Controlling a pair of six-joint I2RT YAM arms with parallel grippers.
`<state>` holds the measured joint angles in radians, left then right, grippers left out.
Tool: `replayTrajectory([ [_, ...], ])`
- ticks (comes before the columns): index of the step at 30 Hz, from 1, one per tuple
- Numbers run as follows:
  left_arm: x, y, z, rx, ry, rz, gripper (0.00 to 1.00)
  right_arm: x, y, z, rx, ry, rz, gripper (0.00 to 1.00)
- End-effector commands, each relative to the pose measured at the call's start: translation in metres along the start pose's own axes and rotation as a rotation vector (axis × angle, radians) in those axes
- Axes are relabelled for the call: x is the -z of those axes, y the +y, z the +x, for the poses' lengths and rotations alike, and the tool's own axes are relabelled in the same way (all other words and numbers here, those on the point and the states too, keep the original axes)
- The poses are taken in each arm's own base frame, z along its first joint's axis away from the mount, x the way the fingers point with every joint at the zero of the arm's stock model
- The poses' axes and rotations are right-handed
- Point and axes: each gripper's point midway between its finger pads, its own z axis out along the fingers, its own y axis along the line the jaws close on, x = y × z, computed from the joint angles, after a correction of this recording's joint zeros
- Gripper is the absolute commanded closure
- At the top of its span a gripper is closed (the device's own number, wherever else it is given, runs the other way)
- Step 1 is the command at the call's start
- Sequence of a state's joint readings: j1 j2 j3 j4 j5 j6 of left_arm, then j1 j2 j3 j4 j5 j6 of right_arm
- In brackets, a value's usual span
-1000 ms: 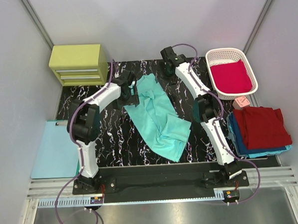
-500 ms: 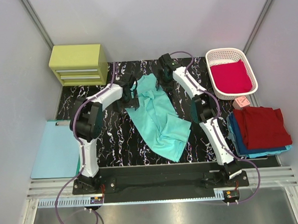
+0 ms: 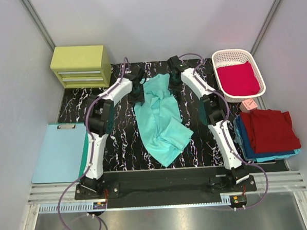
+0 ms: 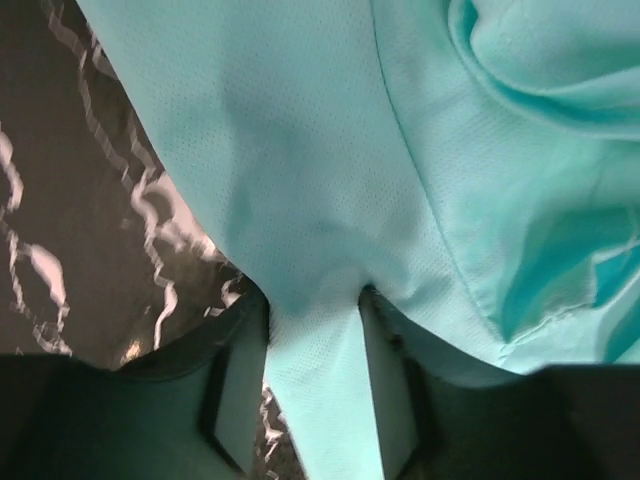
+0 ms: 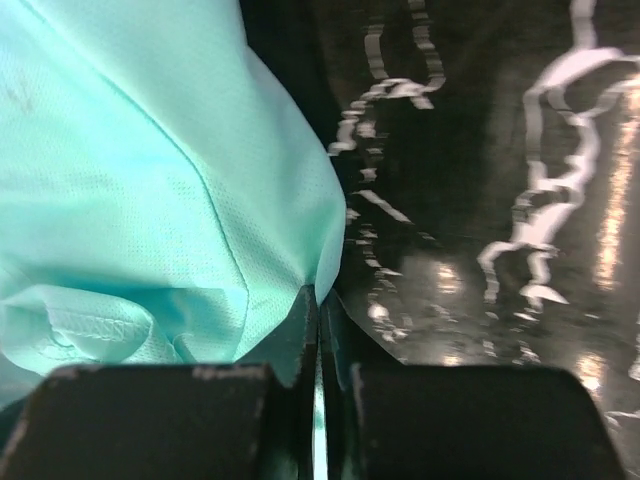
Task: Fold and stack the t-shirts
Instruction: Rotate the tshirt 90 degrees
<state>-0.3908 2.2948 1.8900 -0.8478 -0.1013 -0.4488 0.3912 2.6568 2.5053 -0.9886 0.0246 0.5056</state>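
Table (image 3: 119, 142) of black marble pattern bears a rumpled mint-teal cloth t-shirt (image 3: 161, 119); left hand (image 4: 313, 335) is closing at its left edge and right hand (image 5: 318, 305) pinches its right edge near the far end.

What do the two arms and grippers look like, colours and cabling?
The left arm and right arm both have white links joined by black joints, on black bases. A purple cable loops out from each base and runs up along the arm. The left gripper and right gripper have dark, blocky fingers. No markings are readable.
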Motion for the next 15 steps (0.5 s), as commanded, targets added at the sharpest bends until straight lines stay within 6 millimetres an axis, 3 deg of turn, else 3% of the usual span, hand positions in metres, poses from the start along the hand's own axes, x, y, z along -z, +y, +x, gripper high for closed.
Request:
replayTrajectory([
  [1, -0.007, -0.016, -0.025, -0.053, -0.020, 0.059, 0.57, 0.005, -0.056, 0.001, -0.036, 0.019, 0.174, 1.00],
  [8, -0.015, -0.034, -0.061, -0.088, -0.062, 0.117, 0.44, 0.009, -0.094, -0.007, -0.117, 0.026, 0.218, 1.00],
  [11, -0.016, -0.038, -0.076, -0.074, -0.091, 0.159, 0.42, 0.007, -0.098, -0.017, -0.143, 0.018, 0.194, 1.00],
  [15, -0.012, -0.040, -0.086, -0.056, -0.111, 0.198, 0.38, 0.010, -0.094, -0.045, -0.196, -0.015, 0.084, 1.00],
])
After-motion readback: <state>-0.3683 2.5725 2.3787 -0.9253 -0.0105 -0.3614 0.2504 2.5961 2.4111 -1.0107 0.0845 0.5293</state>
